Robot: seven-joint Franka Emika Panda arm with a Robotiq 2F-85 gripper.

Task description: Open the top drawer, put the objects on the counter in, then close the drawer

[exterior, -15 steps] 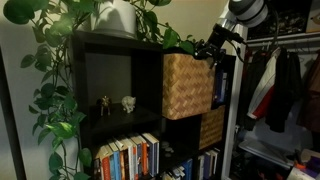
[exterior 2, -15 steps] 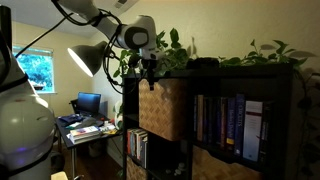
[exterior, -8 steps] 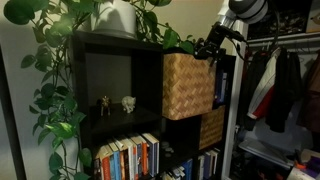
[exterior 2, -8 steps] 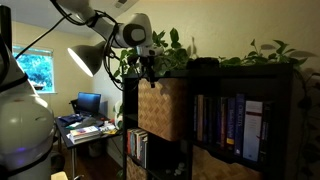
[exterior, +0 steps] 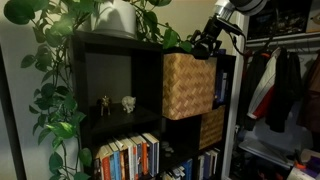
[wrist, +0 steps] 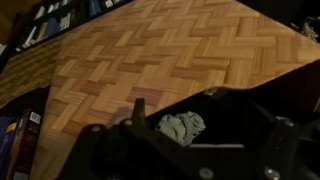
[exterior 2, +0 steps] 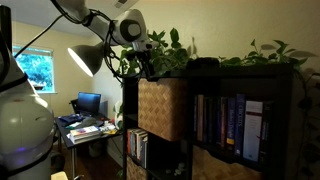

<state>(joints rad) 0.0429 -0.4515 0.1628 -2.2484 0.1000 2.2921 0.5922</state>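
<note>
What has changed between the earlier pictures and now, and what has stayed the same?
The gripper moved up a little, away from the top edge of the wicker bin. It took hold of nothing and let go of nothing, and it remains open. The wicker bin, the plant, the figurines and the books stayed where they were.

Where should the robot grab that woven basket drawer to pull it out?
Probably the top front rim of the woven basket drawer, coming down from above. Its front is a flat weave with no handle showing, and it sticks out of the shelf, so the rim looks reachable.
</note>
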